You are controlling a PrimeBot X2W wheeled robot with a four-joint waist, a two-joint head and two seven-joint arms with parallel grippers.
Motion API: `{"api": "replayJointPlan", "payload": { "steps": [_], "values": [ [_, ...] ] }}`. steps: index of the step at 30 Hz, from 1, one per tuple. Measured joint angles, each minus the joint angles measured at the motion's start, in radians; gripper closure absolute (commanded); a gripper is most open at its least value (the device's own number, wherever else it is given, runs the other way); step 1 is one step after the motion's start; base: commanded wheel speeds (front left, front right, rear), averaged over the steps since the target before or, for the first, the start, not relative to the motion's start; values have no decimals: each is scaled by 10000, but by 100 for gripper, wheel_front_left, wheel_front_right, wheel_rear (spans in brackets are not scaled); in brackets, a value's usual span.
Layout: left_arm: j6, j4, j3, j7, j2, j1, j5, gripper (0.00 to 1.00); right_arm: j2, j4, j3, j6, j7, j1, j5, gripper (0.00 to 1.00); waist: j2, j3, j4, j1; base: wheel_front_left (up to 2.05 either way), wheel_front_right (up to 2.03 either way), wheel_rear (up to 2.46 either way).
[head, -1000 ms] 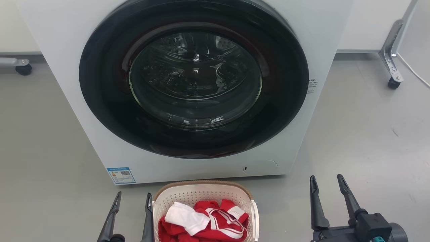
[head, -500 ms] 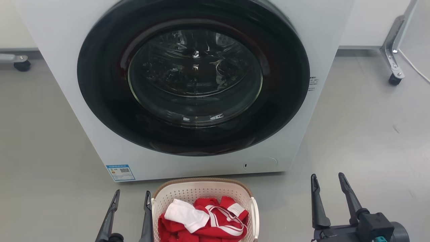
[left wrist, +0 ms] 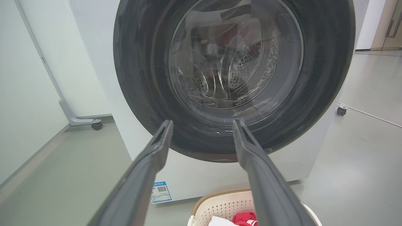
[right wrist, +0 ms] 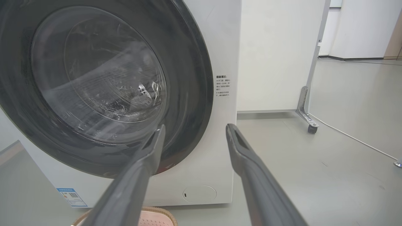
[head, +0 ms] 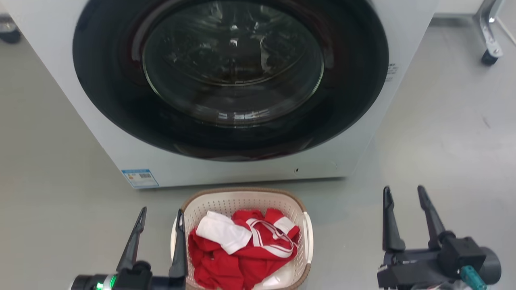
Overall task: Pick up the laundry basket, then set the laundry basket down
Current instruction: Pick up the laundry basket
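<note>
Cream-white perforated plastic laundry basket (head: 242,200), brown-rimmed, stands on the grey floor (head: 443,121) before the white washing machine (head: 258,174); left gripper (head: 160,212) at its left edge, right gripper (head: 404,189) well apart, both jaws apart

Long dark tapered fingers (head: 132,241), black wrist blocks (head: 463,251), a green light (head: 104,282), a teal plug (head: 471,278).

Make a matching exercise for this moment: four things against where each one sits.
1. laundry basket
2. left gripper
3. right gripper
4. blue label

A. lower left corner of the washing machine
B. open, by the basket's left edge
C. on the floor before the machine, holding red clothes
D. open, well to the right of the basket

Pairs: 1-C, 2-B, 3-D, 4-A
</note>
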Motion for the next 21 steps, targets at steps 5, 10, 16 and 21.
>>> {"api": "replayJointPlan", "payload": {
  "steps": [5, 10, 16, 21],
  "values": [
    [-10, 383, -82, 0, -29, -731, -2, 0, -65, 127, -155, 21, -27, -583, 2, 0, 0, 654, 50, 0, 0, 0, 0],
    [-27, 823, -128, -6, -36, -1321, -4, 0, -94, 399, -203, 102, -42, -1002, 4, 0, 0, 1208, 111, 1, 0, 0, 0],
    [-113, 1870, -115, -10, -69, -2431, -104, 0, -107, 1081, -295, 192, -69, -1908, 6, 0, 1, 2218, 260, 2, 0, 0, 0],
    [-201, 2669, -82, -10, -117, -3152, -203, 0, -119, 1601, -316, 213, -69, -2577, 10, 0, 0, 2951, 395, 2, 0, 0, 0]
  ]
}}
